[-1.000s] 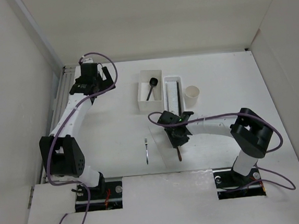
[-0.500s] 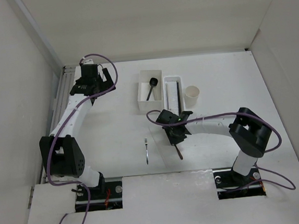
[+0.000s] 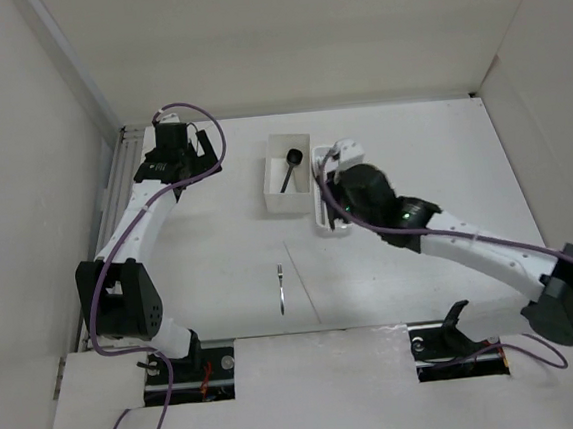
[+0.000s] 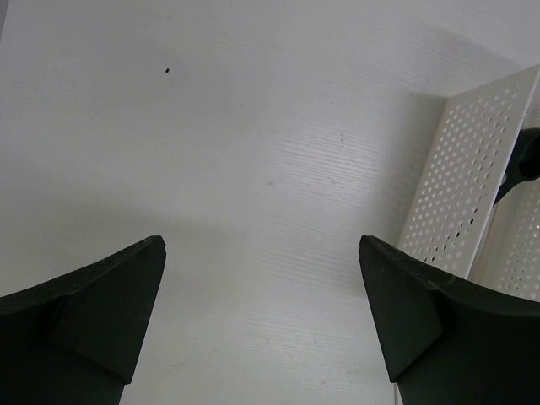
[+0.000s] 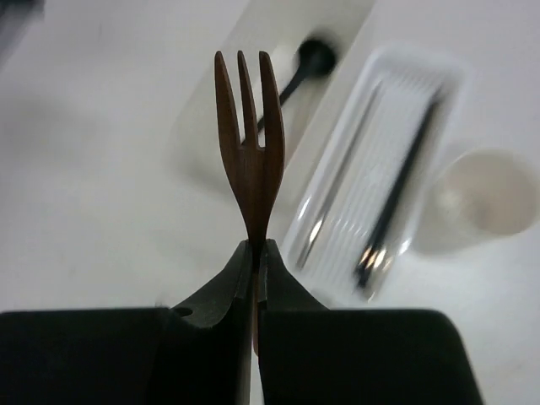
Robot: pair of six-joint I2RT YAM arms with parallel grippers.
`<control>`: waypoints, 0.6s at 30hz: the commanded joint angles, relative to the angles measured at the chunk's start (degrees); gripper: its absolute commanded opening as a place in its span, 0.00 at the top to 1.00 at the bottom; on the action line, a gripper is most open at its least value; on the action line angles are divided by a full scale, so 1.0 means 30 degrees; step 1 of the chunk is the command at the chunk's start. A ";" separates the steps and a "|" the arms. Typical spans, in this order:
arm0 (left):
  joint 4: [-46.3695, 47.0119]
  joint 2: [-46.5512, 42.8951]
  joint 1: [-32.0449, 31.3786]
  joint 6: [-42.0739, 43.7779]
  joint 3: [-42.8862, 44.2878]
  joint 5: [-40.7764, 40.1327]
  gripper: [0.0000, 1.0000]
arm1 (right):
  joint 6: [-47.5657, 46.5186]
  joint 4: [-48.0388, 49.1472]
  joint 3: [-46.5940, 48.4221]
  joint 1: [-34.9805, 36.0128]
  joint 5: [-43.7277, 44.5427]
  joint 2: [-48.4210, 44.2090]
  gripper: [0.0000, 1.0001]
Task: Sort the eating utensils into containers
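1. Top external view: the left gripper (image 3: 176, 156) sits near the table's (image 3: 211, 271) far left corner, and its fingers (image 4: 93, 312) are wide apart.
2. The silver fork (image 3: 282, 287) lies by the near edge.
3. The black spoon (image 3: 289, 168) lies in the white box (image 3: 277, 200).
4. The right gripper (image 5: 256, 246) squeezes the brown fork (image 5: 250, 160) above the basket (image 5: 371, 169). From the top, its arm hides the cup (image 5: 485, 202).

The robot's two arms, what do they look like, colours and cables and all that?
The left arm and right arm are white tubular links joined by bulky black joint housings. A purple cable loops loosely along each. The left gripper and right gripper have matte black, wedge-shaped fingers. A small green light shows near the right wrist.
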 commanded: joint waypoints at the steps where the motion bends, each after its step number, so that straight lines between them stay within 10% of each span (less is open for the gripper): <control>1: 0.0385 -0.0978 0.0062 0.0096 -0.0093 -0.0024 0.01 | -0.2401 0.7412 -0.1402 -0.2708 0.3030 -0.1458 1.00; 10: 0.0385 -0.0802 0.0062 0.0446 -0.0093 -0.0375 0.01 | -0.4721 1.7574 -0.3660 -0.8803 -0.2063 0.2287 1.00; 18: 0.0561 -0.0275 0.0062 0.0624 -0.0093 -0.0785 0.01 | -0.4485 1.8909 -0.3868 -0.9542 -0.2480 0.4106 1.00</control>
